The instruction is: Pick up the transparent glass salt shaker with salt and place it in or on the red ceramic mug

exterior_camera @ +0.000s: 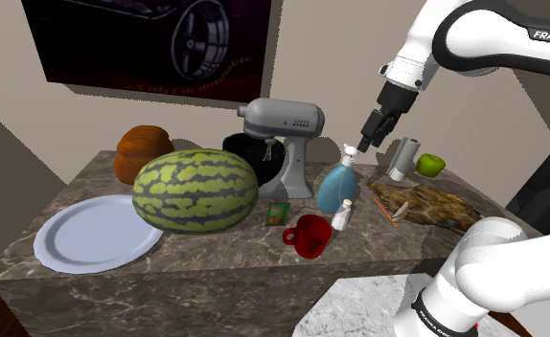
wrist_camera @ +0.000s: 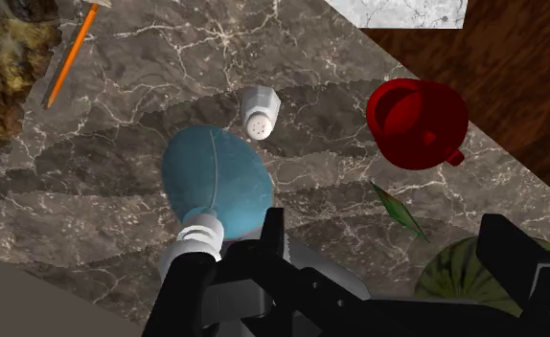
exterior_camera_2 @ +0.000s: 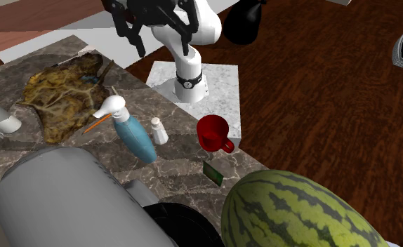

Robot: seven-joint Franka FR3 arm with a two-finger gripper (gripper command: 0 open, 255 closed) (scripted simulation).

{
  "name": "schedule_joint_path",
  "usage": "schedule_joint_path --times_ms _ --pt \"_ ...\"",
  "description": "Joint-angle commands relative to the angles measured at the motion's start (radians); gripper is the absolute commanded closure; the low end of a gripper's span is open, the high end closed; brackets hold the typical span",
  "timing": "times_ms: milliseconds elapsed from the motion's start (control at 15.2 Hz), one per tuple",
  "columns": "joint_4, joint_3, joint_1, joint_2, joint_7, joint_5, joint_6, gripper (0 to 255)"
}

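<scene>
Shoulder view: salt shaker [exterior_camera: 341,216] stands upright at 1 o'clock of red mug [exterior_camera: 309,235], just beside blue spray bottle [exterior_camera: 337,187]; gripper [exterior_camera: 367,140] hangs above.
Second exterior view: shaker at mug's 9 o'clock, not touching.
Wrist view: fingers spread wide, holding nothing. Shaker is small, white, tapered, w/ holes in cap.
Est. light, rigid, smooth, prob. breakable — grip mid-body, below cap.

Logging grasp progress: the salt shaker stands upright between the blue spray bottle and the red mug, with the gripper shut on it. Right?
Not quite: the gripper is open and holds nothing. The wrist view shows its fingers apart, with the salt shaker standing free on the counter beyond them. The rest holds: it stands upright between the blue spray bottle and the red mug.
</scene>
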Motion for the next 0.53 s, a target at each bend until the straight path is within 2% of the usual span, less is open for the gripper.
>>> schedule_joint_path --times_ms 0,462 --pt "0.000 0.000 0.000 0.000 0.000 0.000 0.000 0" --pt "-0.183 -0.072 -0.003 0.039 -0.138 -0.047 0.169 0"
